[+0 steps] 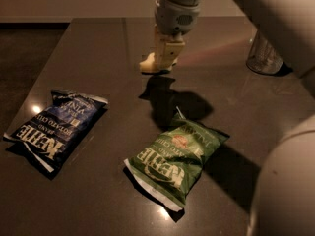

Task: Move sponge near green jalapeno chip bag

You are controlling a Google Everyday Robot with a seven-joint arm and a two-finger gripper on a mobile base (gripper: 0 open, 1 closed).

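Hanging over the far middle of the dark tabletop (93, 48), the claw (164, 59) is clamped on the pale yellow sponge (149, 65), whose shadow falls just below it. The green jalapeno chip bag (177, 159) lies flat, well apart, nearer the camera, with a dark blue chip bag (59, 127) beside it

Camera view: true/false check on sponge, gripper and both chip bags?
1. The gripper is closed on the sponge toward the far side of the table. True.
2. The sponge touches the green jalapeno chip bag. False: they are apart, and the bag lies nearer the camera.
3. The blue Kettle chip bag lies left of the green one in the view. True.
4. The green jalapeno chip bag stands upright. False: it lies flat on the table.
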